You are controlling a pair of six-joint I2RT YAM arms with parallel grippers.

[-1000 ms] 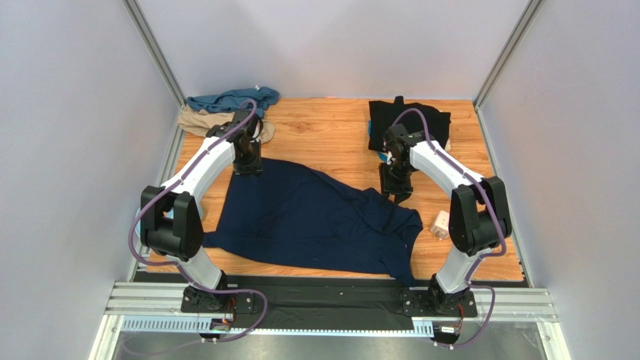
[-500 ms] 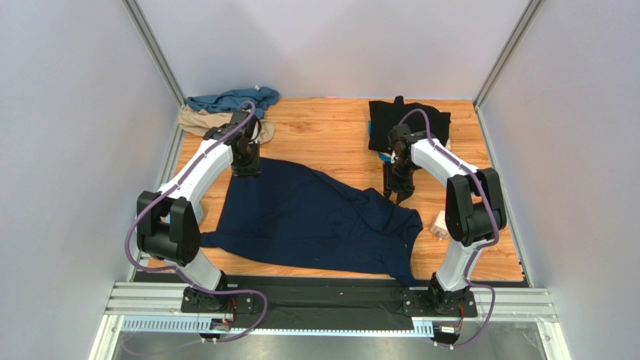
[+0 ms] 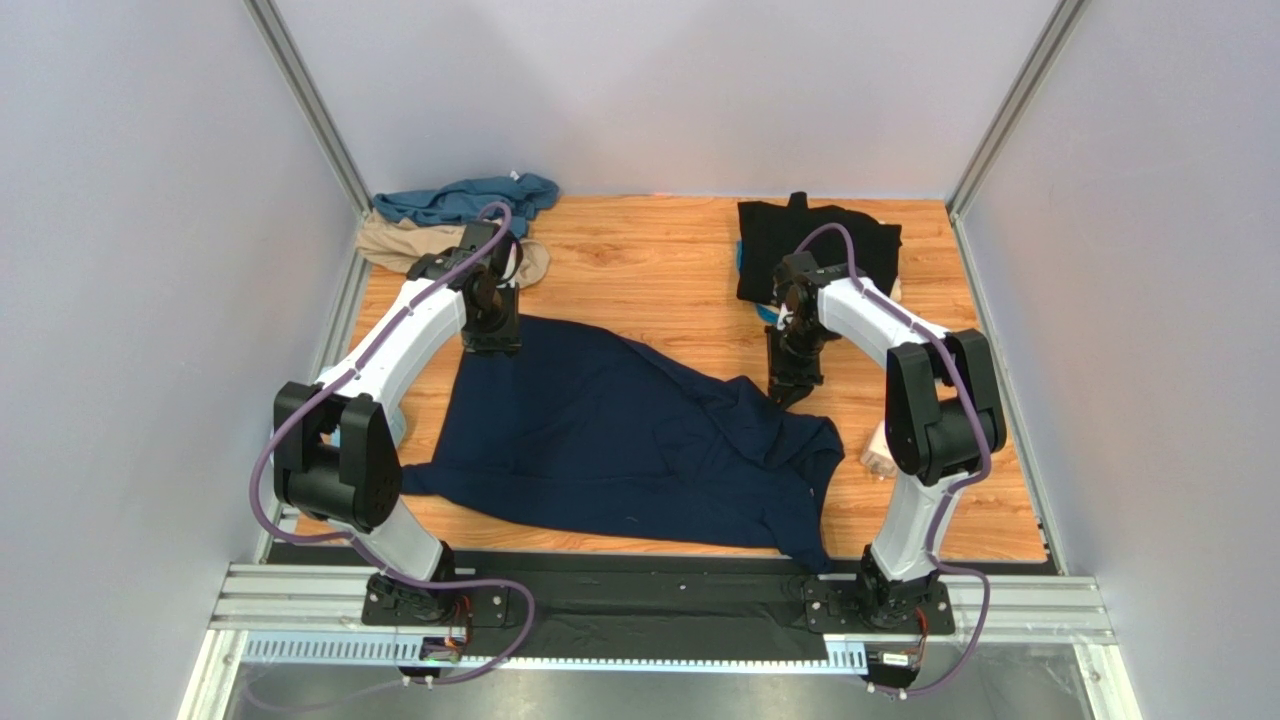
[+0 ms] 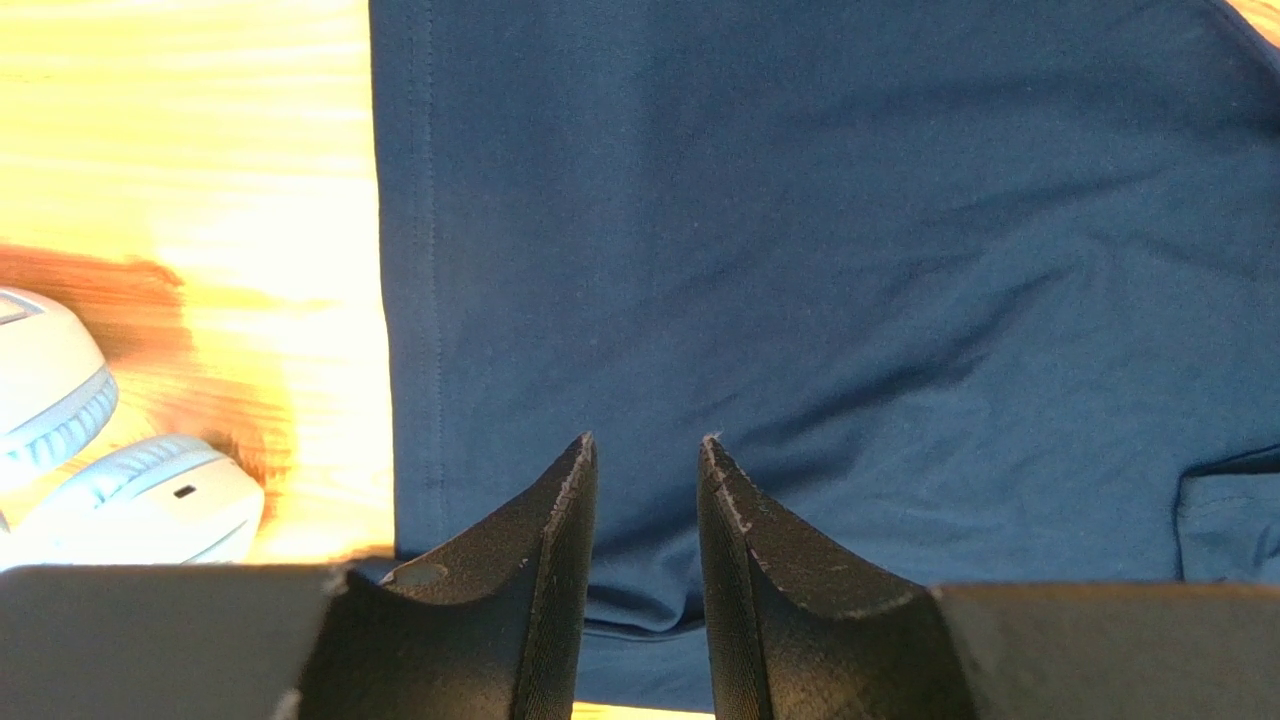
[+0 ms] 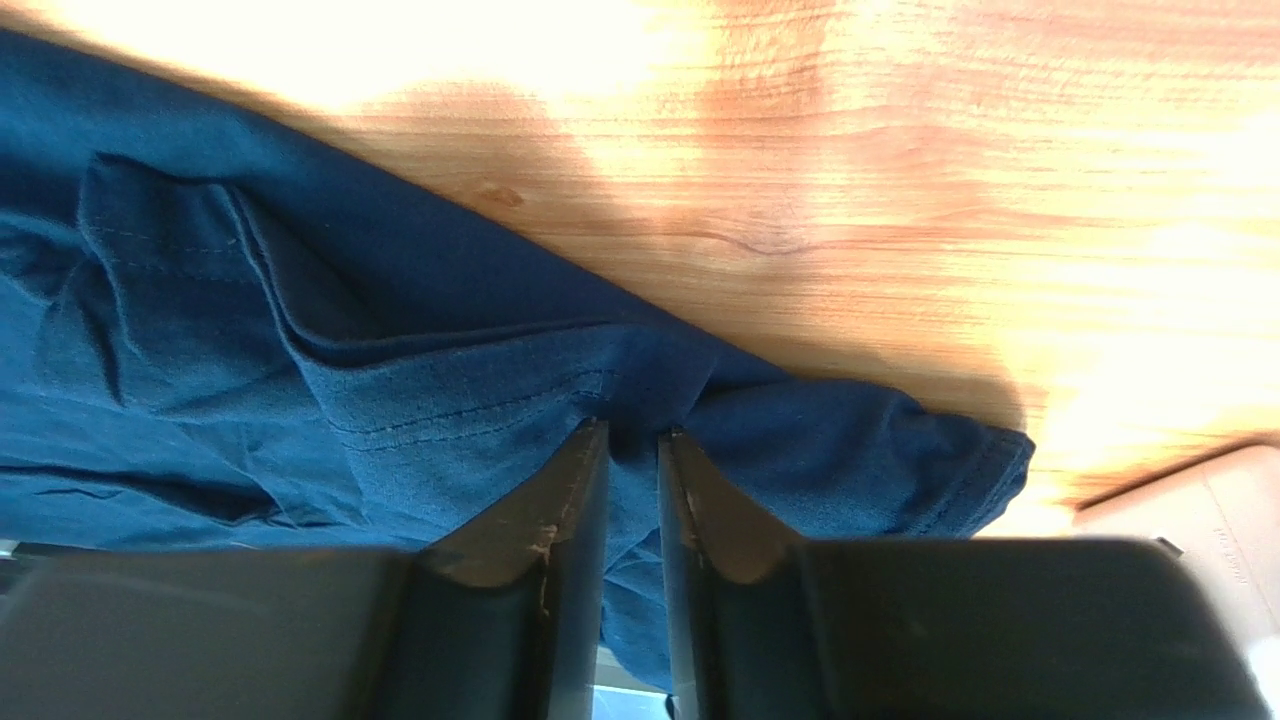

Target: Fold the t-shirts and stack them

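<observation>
The dark navy t-shirt [image 3: 631, 443] lies spread and rumpled in the middle of the wooden table [image 3: 661, 270]. My left gripper [image 3: 492, 336] stands over its far left corner. Its jaws [image 4: 643, 438] are open, and the flat navy cloth [image 4: 842, 225] lies under and between them. My right gripper [image 3: 786, 396] is at the shirt's far right edge. Its jaws [image 5: 631, 428] are closing over the navy hem [image 5: 496, 435]. A folded black t-shirt [image 3: 824, 240] lies at the back right. Crumpled teal [image 3: 466, 198] and tan [image 3: 403, 243] t-shirts lie at the back left.
A small white cube [image 3: 879, 447] sits by the navy shirt's right edge, and its corner [image 5: 1202, 510] shows in the right wrist view. Two rounded white and pale blue things [image 4: 90, 450] lie left of the shirt's hem. Grey walls enclose the table on three sides.
The right gripper has come down onto the navy shirt's edge and its jaws have narrowed over the cloth. The left arm shifted slightly, then stayed still.
</observation>
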